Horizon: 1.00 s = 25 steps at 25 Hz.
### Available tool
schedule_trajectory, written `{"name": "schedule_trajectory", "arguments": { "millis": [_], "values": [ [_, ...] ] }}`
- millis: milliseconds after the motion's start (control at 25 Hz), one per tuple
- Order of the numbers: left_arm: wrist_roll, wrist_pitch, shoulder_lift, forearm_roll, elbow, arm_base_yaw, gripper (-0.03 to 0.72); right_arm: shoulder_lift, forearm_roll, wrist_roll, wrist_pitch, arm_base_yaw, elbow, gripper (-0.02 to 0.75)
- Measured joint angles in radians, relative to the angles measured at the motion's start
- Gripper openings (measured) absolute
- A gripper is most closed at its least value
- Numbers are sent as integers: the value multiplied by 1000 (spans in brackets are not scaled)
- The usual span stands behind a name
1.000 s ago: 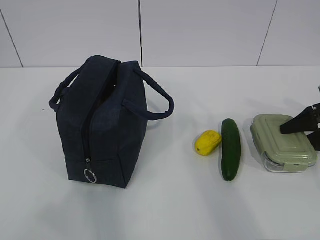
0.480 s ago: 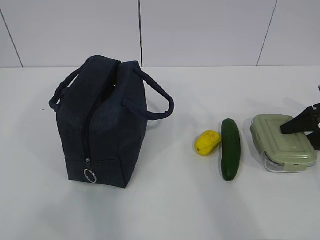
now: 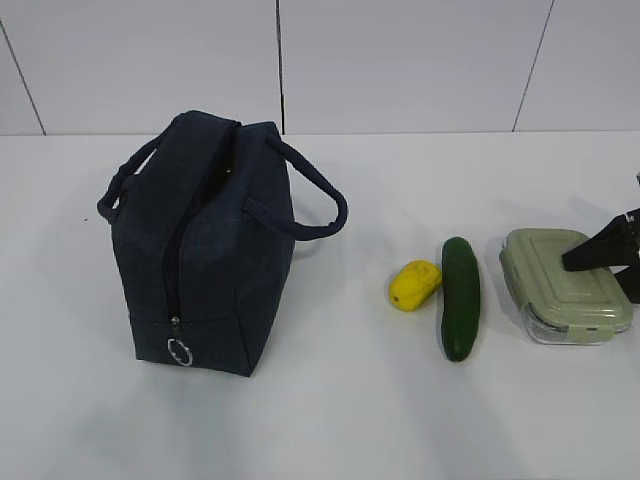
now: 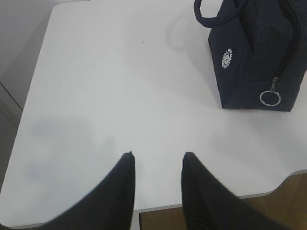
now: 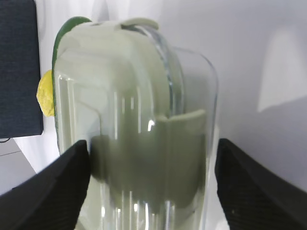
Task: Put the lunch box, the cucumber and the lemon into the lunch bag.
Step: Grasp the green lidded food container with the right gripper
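Lunch box [image 5: 144,143] sits by the wide-open right gripper [image 5: 151,191], with one finger over the lid and the other beyond the slick clear right wall, so an off-centre squeeze could skid it.

Bright, even light; soft faint shadows on the white desk [image 3: 330,420]. The close lunch box [image 5: 144,143] is blurred, with glare streaks.

We see white table [image 3: 350,420]: lunch bag [image 3: 205,250] at 9 o'clock; lemon [image 3: 414,284], cucumber [image 3: 460,297], lunch box [image 3: 560,290] toward 3 o'clock.
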Motion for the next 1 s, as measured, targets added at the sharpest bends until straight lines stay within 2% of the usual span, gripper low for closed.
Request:
{"name": "schedule_trajectory", "arguments": {
  "millis": [600, 920, 1000],
  "values": [
    [0, 0, 0, 0, 0, 0, 235, 0, -2, 1, 0, 16, 0, 582],
    [0, 0, 0, 0, 0, 0, 235, -2, 12, 2, 21, 16, -3, 404],
    [0, 0, 0, 0, 0, 0, 235, -2, 12, 2, 22, 16, -3, 393]
  ]
}}
